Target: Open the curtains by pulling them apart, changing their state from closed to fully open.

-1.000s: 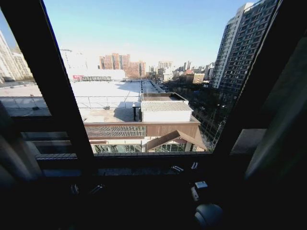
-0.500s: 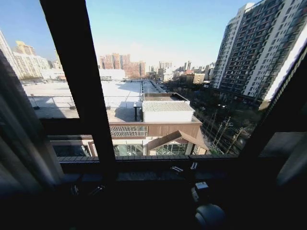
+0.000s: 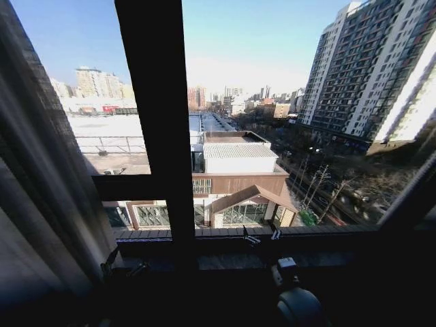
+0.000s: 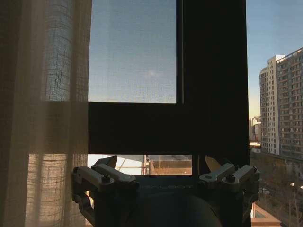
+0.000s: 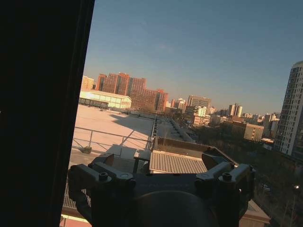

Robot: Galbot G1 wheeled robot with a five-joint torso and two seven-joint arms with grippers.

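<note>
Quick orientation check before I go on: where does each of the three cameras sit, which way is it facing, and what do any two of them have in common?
Head view: on the robot's head, facing the window; curtain at left, dark frame bar centre.
Left wrist view: behind the left gripper, open and empty, facing the curtain and frame bar.
Right wrist view: behind the right gripper, open, facing the rooftops.
Shared: head and left wrist views both catch curtain and frame bar.

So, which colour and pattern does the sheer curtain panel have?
Cream-white sheer woven curtain panel, a fine visible weave with long vertical pleats; the left wrist view shows it best.
</note>
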